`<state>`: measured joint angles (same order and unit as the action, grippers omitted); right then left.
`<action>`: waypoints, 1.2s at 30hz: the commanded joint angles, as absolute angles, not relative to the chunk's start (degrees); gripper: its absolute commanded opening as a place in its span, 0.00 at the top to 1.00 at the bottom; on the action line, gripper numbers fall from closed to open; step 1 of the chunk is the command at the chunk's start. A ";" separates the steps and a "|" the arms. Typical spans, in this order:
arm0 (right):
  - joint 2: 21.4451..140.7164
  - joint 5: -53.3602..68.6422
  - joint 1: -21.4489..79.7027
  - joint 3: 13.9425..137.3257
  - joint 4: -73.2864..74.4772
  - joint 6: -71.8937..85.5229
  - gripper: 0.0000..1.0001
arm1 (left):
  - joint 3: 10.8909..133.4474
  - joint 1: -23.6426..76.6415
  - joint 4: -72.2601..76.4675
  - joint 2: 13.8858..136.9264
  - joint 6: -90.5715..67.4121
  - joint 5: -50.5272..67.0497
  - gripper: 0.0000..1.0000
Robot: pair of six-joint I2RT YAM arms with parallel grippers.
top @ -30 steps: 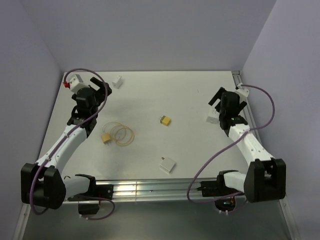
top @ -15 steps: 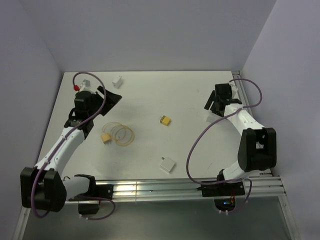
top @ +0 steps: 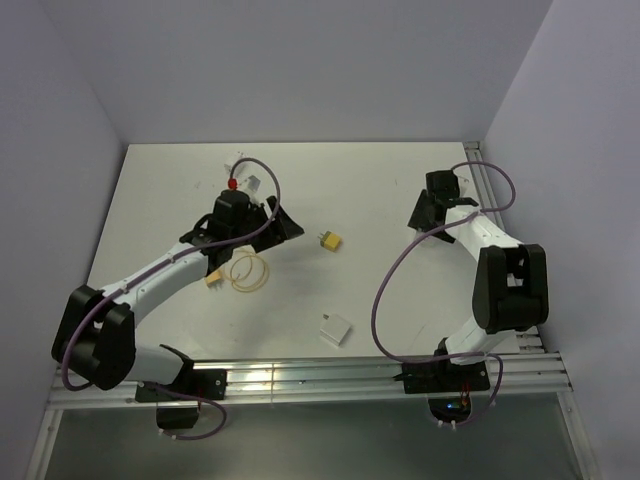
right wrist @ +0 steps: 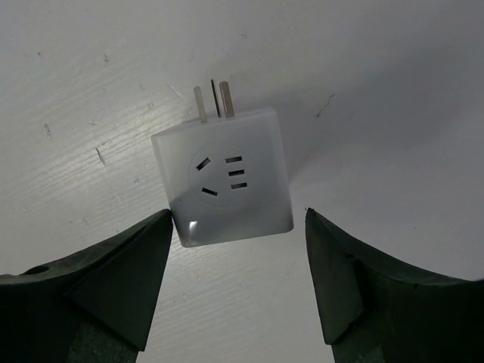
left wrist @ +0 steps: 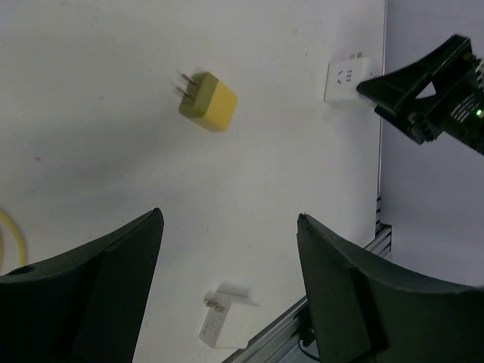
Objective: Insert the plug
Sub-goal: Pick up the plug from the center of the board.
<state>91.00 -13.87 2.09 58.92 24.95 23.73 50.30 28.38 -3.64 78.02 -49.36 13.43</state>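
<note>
Top view: the yellow plug (top: 330, 241) lies near the middle of the desk (top: 360, 180), at about 3 o'clock from the left jaws.

Left wrist: the left jaws are released and empty, with the plug at 12 o'clock.

Right wrist: the right jaws are released, one on either side of the white socket adapter (right wrist: 224, 175).

Plug (top: 330, 241) centre; socket adapter (right wrist: 223, 178) far right; charger (top: 335, 329) before plug.

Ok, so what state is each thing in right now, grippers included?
white socket: lying flat, slots up, nothing plugged in.
yellow plug: lying loose, prongs bare.
white charger: lying loose, unplugged.
left gripper: open, empty.
right gripper: open, straddling the white socket.
</note>
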 commanded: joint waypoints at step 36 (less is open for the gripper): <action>84.73 16.68 1.67 49.31 12.84 19.60 1.00 | 60.82 37.00 -6.59 91.23 -48.69 4.22 0.24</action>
